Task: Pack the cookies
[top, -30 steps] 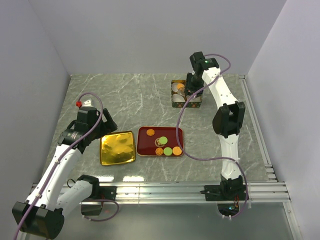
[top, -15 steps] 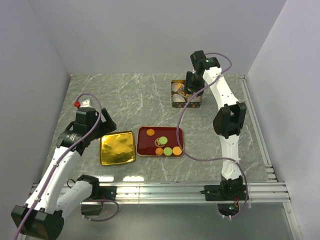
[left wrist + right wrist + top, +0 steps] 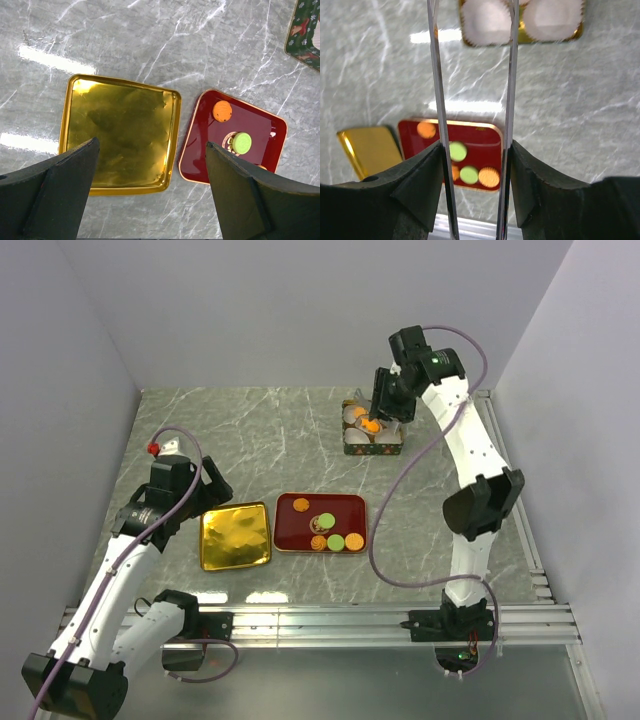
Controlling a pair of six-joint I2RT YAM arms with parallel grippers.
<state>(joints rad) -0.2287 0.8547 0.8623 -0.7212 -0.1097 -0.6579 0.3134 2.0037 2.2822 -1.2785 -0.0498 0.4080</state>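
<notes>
Orange and green cookies cluster on the red tray; two orange cookies sit in the patterned box at the worktop's far edge. The right hand hangs over the box, blades parted. The left hand, spread wide, hangs above the gold tray beside the red tray's left edge.

On the grey veined marble tabletop a shallow square gold metal tray lies just beside a glossy dark-red tray with rounded corners, a narrow gap between them (the gold one mirrors the lamps). Well apart, toward the far wall, stands a dark-green printed box with a gold inner rim, holding white scalloped paper cups side by side
</notes>
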